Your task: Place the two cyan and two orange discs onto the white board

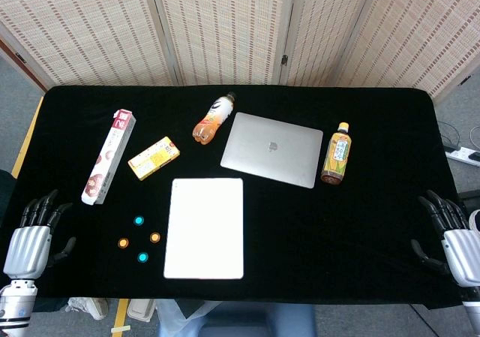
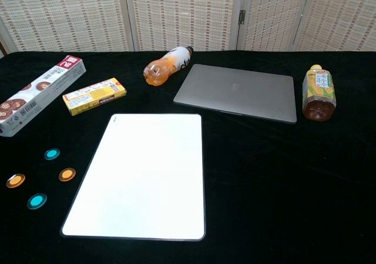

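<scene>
Four discs waiting left of the board, none placed yet.

Two cyan discs (image 1: 139, 221) (image 1: 142, 257) and two orange discs (image 1: 124, 242) (image 1: 155, 237) lying flat on the surface just left of the white board (image 1: 205, 228). Left hand (image 1: 31, 238) and right hand (image 1: 452, 232) at the edges, fingers apart, holding nothing. Likely thin, light, stiff, slick: best pinched at the rim.

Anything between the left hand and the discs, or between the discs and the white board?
Nothing visible. The left hand is open at the table edge; bare black cloth lies between it and the four discs, and between them and the white board.
</scene>
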{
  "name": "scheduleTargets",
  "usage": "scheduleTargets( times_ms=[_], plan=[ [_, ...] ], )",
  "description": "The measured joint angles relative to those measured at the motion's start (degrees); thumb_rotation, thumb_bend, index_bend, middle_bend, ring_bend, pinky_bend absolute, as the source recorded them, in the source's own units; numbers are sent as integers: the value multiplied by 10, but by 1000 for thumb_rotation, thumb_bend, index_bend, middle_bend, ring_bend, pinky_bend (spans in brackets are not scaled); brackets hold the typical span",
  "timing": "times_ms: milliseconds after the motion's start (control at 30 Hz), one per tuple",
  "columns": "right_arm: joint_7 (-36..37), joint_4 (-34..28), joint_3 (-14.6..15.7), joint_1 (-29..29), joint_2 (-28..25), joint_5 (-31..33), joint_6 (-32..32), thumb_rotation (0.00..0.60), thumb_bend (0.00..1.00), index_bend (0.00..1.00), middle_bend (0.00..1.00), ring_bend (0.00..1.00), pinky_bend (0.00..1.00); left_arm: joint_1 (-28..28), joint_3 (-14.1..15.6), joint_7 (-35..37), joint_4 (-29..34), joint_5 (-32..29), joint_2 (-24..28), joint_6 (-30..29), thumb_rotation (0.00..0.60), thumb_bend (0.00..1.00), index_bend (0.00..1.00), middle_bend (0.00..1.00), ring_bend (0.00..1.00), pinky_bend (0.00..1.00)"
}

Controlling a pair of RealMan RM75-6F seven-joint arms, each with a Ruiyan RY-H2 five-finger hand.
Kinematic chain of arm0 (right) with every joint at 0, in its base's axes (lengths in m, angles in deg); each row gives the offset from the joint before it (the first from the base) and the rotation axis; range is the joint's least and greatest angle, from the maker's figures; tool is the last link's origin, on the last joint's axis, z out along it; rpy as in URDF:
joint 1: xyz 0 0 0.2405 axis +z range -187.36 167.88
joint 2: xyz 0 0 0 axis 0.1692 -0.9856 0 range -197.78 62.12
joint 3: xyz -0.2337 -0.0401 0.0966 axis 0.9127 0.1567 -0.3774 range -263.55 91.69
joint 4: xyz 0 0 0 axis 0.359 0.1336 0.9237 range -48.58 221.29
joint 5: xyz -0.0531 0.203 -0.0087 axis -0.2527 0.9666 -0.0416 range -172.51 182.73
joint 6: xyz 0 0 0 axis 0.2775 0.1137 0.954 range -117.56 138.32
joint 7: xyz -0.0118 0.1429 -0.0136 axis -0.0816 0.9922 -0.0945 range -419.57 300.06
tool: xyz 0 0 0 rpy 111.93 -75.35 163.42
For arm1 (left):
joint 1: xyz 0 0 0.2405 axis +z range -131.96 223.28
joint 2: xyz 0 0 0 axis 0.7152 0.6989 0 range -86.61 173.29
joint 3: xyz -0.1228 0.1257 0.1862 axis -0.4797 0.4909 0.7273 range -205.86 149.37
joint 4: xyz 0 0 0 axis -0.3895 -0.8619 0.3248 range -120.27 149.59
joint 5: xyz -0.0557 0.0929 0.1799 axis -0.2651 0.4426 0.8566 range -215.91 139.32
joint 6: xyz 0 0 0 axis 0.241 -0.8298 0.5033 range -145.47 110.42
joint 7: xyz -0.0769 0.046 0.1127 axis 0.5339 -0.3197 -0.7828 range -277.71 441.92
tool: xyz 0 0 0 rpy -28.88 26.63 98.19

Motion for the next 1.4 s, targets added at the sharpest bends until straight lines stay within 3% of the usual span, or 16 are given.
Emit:
scheduleTargets(
  times_ms=[533, 867, 1400],
  plan=[
    [-27, -26, -12, 11, -3, 8, -5, 600, 427, 0, 0, 0, 0, 8, -7, 2, 2, 4, -4, 0, 600, 376, 286, 0, 0, 0],
    [-33, -30, -19, 15, -2, 12, -5, 600, 427, 0, 0, 0, 0, -9, -4, 17, -24, 28, -20, 26, 600, 376, 380, 0, 0, 0],
    [-58, -56, -26, 14, -16, 15, 6, 600, 427, 0, 0, 0, 0, -131, -23, 24, -129, 71, -113, 153, 600, 377, 423, 0, 0, 0]
  ],
)
